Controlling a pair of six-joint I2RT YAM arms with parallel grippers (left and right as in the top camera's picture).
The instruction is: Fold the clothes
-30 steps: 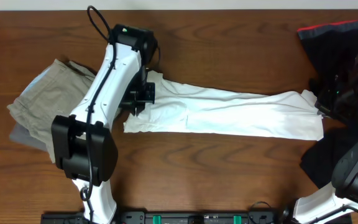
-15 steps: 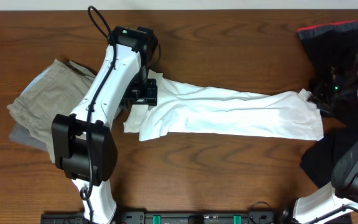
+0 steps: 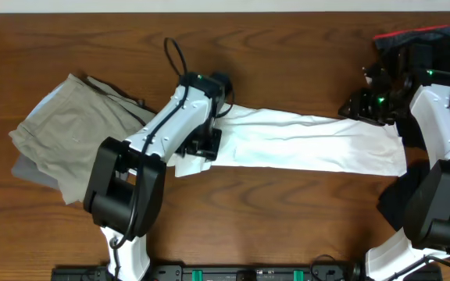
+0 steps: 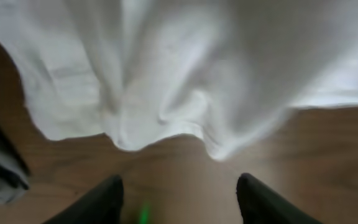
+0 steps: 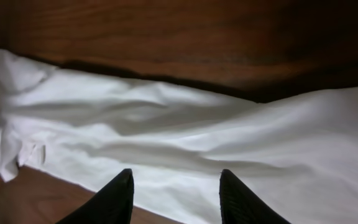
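Checking your claws: what state do you read?

— Left claw (image 4: 179, 186): fingers spread, nothing held, at the T-shirt (image 3: 303, 140) left end. Right claw (image 5: 176, 177): fingers spread, empty, over the right end.

— Where do you locate the T-shirt?

— Stretched in a long band across the desk (image 3: 287, 211), near the khaki trousers (image 3: 69, 129).

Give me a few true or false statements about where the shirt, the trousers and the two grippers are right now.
The white T-shirt lies in a long strip across the table. True.
The left gripper is shut on the shirt. False: its fingers stand apart, with nothing between them.
The khaki trousers lie on top of the shirt. False: they sit beyond its end, to the robot's left.
The right gripper is open over the shirt. True.
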